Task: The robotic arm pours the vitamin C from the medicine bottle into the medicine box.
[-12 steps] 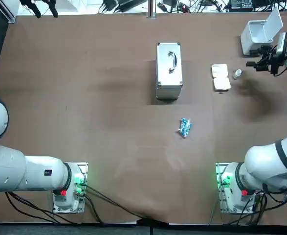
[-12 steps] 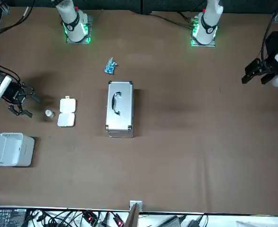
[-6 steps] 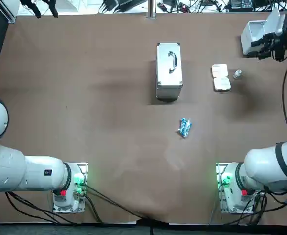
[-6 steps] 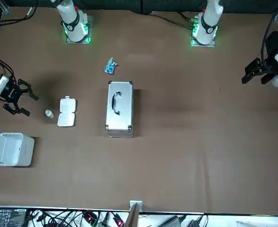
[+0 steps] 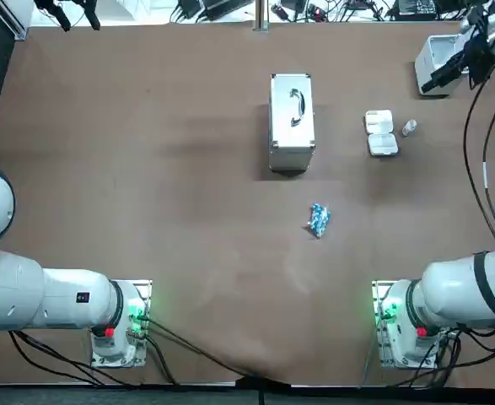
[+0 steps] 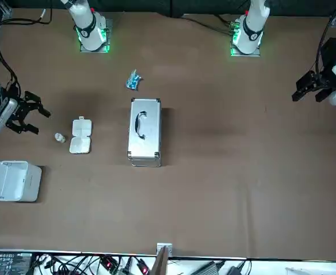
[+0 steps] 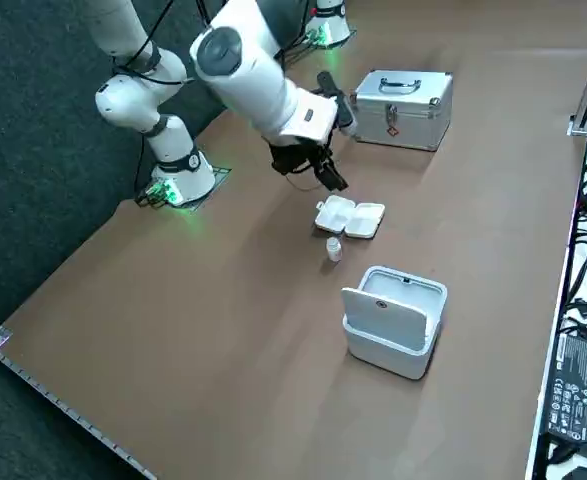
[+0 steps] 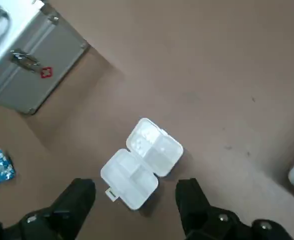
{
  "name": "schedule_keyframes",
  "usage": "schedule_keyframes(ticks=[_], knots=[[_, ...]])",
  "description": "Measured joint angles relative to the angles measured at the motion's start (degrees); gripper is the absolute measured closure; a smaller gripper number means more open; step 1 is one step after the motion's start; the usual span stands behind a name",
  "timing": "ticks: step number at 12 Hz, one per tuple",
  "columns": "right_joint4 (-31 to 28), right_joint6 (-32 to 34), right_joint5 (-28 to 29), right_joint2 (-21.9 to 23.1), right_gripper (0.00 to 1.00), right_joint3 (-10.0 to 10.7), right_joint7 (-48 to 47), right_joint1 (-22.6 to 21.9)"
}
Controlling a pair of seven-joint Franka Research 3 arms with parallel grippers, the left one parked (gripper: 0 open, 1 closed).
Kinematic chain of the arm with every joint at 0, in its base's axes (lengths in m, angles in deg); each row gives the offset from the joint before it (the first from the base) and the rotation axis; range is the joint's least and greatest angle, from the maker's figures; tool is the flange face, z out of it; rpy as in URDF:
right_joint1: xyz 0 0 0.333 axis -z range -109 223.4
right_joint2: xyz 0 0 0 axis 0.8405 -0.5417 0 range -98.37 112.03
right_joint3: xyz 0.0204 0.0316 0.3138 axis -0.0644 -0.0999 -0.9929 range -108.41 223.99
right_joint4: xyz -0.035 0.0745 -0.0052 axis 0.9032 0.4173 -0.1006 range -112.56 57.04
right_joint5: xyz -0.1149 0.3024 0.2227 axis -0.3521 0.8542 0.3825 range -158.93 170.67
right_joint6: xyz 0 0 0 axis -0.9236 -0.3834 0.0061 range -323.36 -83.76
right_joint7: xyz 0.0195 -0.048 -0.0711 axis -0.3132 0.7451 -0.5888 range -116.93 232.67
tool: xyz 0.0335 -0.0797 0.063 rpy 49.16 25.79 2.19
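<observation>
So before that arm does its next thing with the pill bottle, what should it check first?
1. The right tool is open and empty: ok. It hangs in the air near the medicine box, fingers apart.
2. The medicine box has its lid open: ok, compartments exposed.
3. The medicine bottle stands upright beside the box: ok.
4. The bottle's cap is off: cannot tell.
5. The silver case and the white bin sit away from the bottle: ok.
</observation>
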Motion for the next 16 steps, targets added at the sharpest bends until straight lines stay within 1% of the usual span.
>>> schedule_keyframes(ticks=[4, 7, 10, 11, 12, 14, 16], knots=[[2.9, -0.1, -11.4, 0.3, 0.0, -2.6, -19.4, -2.6], [4.0, 0.8, -19.0, 2.3, 0.0, -4.2, -34.6, -5.2], [4.7, 5.7, -22.9, 4.7, 0.0, -5.5, -49.2, -6.8], [6.7, 10.0, -24.9, 5.4, 0.0, -6.8, -57.9, -7.1], [8.1, 11.9, -25.8, 5.5, 0.0, -7.5, -61.8, -7.1], [11.0, 15.2, -26.9, 5.5, 0.0, -8.1, -67.4, -7.2], [14.8, 19.5, -29.0, 5.5, 0.0, -8.2, -68.8, -7.2]])
